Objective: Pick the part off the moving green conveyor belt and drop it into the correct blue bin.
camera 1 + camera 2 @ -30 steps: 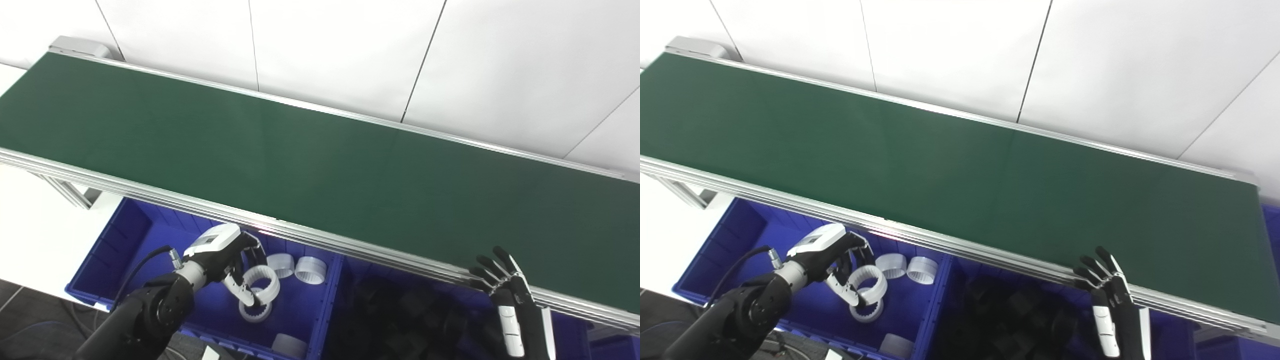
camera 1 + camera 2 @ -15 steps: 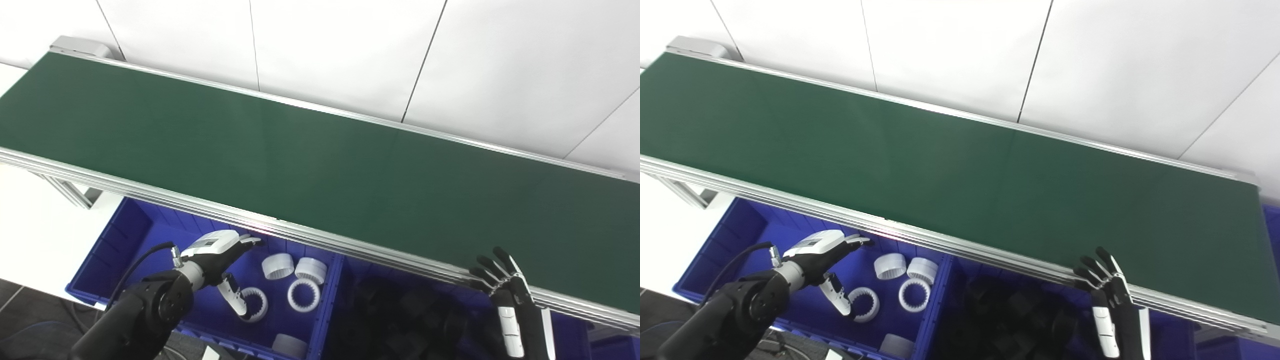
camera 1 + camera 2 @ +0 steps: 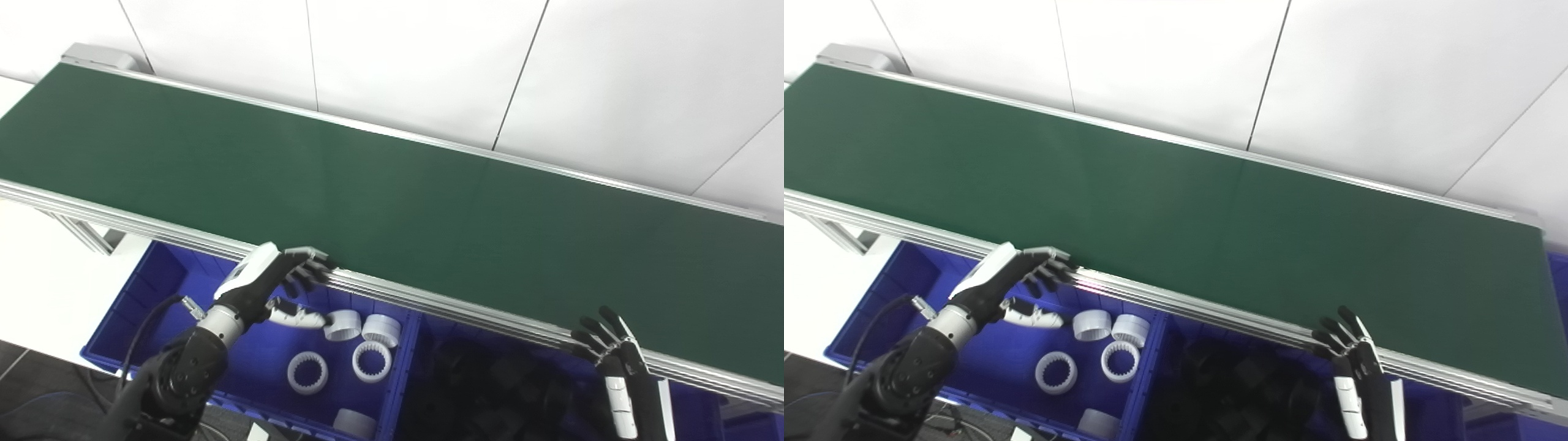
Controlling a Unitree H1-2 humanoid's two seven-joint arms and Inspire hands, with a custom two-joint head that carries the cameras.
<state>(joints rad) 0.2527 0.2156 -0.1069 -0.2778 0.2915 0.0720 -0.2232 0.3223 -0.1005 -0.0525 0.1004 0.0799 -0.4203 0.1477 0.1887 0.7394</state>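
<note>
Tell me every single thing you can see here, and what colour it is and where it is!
Conveyor belt: one, dark green with silver rails, running across the middle; nothing on it.
Left bin: one, blue, below the belt's near rail.
White rings: five showing, white, lying in the left bin.
Right bin: one, blue, beside the left bin.
Black parts: a dark pile, too dim to count, in the right bin.
Wall: white panels behind the belt.
Left hand: one, black and white, open, fingers at the belt's near rail above the left bin.
Right hand: one, black, open, fingers spread by the near rail.
</note>
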